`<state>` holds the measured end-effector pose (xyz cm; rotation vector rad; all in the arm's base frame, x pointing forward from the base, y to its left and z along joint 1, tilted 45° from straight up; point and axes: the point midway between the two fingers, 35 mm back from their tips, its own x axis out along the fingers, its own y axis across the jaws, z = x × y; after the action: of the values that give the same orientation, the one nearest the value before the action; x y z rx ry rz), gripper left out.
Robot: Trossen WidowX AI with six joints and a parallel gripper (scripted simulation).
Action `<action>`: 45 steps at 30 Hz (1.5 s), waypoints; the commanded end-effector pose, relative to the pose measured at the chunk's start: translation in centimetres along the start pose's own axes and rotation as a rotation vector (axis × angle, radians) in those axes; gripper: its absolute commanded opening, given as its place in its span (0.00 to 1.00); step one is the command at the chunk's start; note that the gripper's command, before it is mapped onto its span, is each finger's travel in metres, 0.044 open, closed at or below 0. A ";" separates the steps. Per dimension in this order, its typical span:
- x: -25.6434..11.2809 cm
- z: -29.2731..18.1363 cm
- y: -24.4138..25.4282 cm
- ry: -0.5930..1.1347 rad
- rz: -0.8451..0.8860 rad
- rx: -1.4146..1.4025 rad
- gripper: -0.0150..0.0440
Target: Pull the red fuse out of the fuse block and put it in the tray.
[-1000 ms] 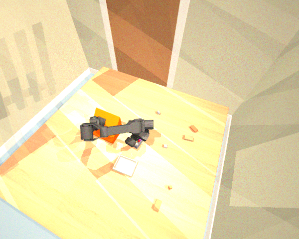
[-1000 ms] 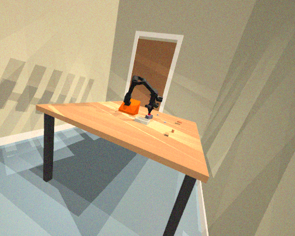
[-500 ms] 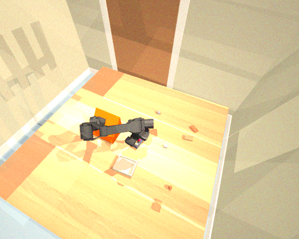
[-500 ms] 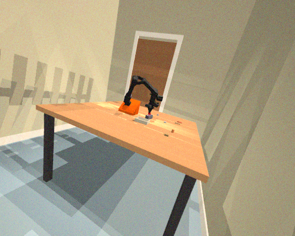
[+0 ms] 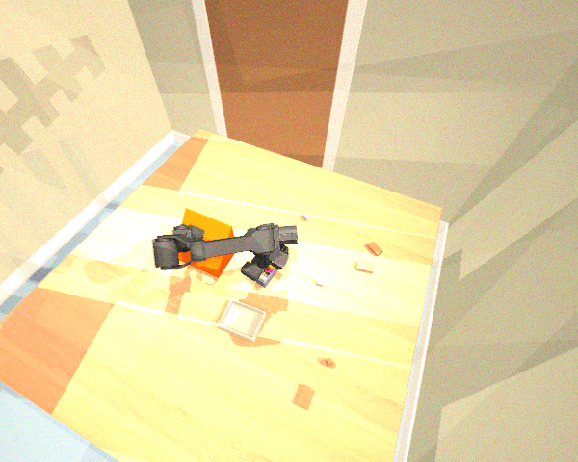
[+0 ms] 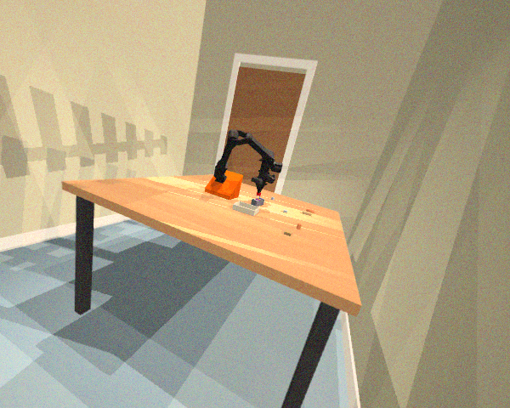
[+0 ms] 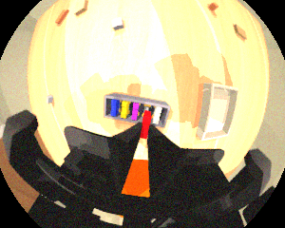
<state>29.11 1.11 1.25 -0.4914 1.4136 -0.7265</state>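
My gripper point(image 6: 258, 191) point(image 7: 146, 125) is shut on the red fuse point(image 6: 258, 195) point(image 7: 146, 119) and holds it upright above the fuse block. The grey fuse block point(image 5: 265, 284) point(image 6: 257, 202) point(image 7: 128, 98) stands on the table under the gripper. In the wrist view a blue fuse point(image 7: 114, 107), a yellow fuse point(image 7: 124, 109), a magenta fuse point(image 7: 136, 111) and a white fuse point(image 7: 157, 115) sit in it. A dark gap shows between the magenta and white ones. The pale tray point(image 5: 240, 320) point(image 6: 246, 210) point(image 7: 218, 113) stands beside the block and looks empty.
A large orange wedge-shaped block point(image 5: 204, 219) point(image 6: 229, 186) stands near the arm's base. Small loose pieces lie on the table, among them an orange piece point(image 5: 373, 248), a tan piece point(image 5: 364, 269), a brown piece point(image 5: 303, 396) and a pale cube point(image 5: 319, 282) point(image 7: 118, 24).
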 end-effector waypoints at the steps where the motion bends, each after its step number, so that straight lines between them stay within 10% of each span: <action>1: -0.8 0.0 0.0 0.003 0.005 0.004 0.25; 30: -1.0 2.9 -17.6 0.001 -0.001 0.005 0.25; 45: -0.1 2.9 -18.1 0.001 -0.003 0.005 0.25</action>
<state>29.19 -11.22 14.63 -0.4843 1.4085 -0.7289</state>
